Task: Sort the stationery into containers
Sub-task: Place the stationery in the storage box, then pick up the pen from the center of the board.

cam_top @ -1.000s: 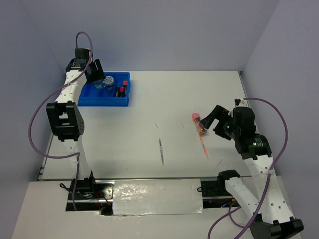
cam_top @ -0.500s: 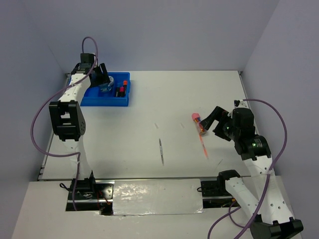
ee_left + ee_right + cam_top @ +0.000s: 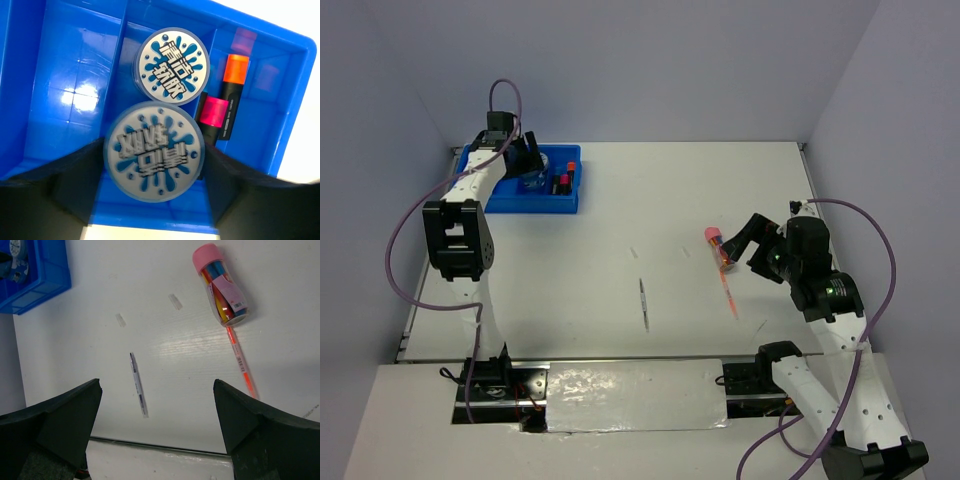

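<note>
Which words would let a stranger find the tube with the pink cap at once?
On the right half of the white table, just ahead of the right gripper, lies a short clear tube. Unlike the thin orange pen at its base, it is thick, colourful inside and capped in pink.

The left arm (image 3: 458, 235) has swung toward 3 o'clock. Its left gripper (image 3: 527, 160), opening around a blue-white disc (image 3: 153, 151), now hangs over the middle of the blue tray (image 3: 545, 204), uncovering the tray's 9 o'clock end. The purple cable (image 3: 505, 88) loop has shifted toward 4 o'clock.
</note>
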